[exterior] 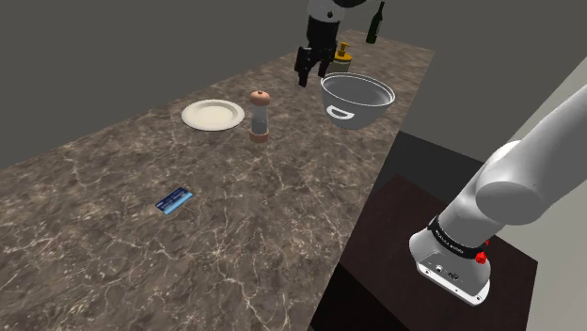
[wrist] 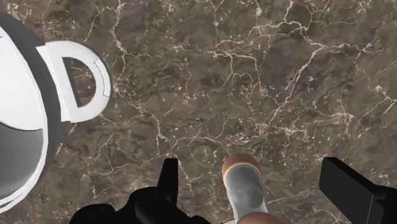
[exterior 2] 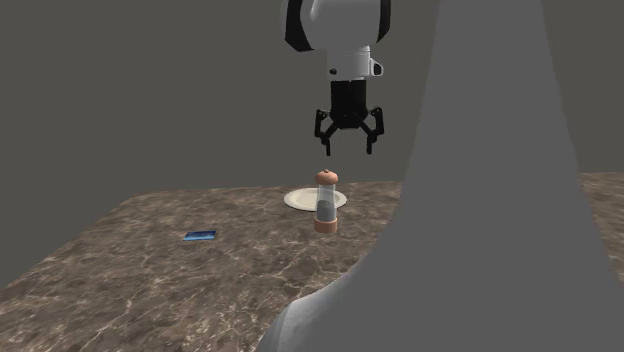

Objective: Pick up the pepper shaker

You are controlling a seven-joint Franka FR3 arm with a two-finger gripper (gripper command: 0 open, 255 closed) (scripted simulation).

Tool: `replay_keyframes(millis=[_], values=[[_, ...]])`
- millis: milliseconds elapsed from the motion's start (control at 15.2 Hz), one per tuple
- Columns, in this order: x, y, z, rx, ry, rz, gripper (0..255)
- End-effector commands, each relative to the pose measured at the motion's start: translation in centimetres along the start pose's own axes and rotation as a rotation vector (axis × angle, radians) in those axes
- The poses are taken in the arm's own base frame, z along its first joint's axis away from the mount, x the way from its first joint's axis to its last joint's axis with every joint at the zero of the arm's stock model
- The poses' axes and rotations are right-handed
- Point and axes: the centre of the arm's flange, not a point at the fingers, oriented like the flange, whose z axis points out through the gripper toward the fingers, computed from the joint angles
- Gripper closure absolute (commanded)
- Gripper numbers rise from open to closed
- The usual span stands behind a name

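Shoulder view. Shows a small pepper shaker (exterior: 260,116) with a see-through body, a rounded reddish-brown cap and a matching base. Has it upright on a brown, pale-veined, marble-patterned countertop (exterior: 113,235), just beside a round cream plate (exterior: 213,115) and near a white-rimmed grey bowl (exterior: 356,99) with a loop handle. Places the all-black two-finger gripper (exterior: 309,75) up in the air, well above the counter. Takes in also a flat blue card (exterior: 174,199) nearer the camera, plus a yellow pump bottle (exterior: 344,56) and a dark green bottle (exterior: 375,23) at the far end.

Second exterior view. Puts the gripper (exterior 2: 347,150) above the shaker (exterior 2: 326,202), with a plain gap under the fingertips and a slight offset toward this view's right of the cap. Shows the fingers spread wide, clasping nothing. Sets the plate (exterior 2: 300,200) behind the shaker and the card (exterior 2: 199,236) well off to this view's left.

Wrist view. Looks down on the shaker (wrist: 245,184), its cap between the spread black fingers (wrist: 168,181) and touched by neither. Catches the bowl (wrist: 25,95) well apart from the shaker.

On handling: likely light and rigid, smooth-walled and so probably slippery. Seems tall and narrow enough to topple at a sideways knock, and breakable if truly glass. Best taken on the clear body at mid-height, under the bulge of the cap, jaws square on either side, after a straight descent.
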Motion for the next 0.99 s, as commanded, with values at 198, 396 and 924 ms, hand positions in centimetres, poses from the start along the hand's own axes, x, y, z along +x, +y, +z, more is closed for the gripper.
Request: replay_keyframes(millis=[198, 396, 924], values=[[5.5, -1.7, 2.8, 0.005, 0.014, 0.008, 0], [9.0, -2.6, 4.3, 0.008, 0.022, 0.012, 0], [17.5, -4.7, 7.9, 0.014, 0.043, 0.023, 0]])
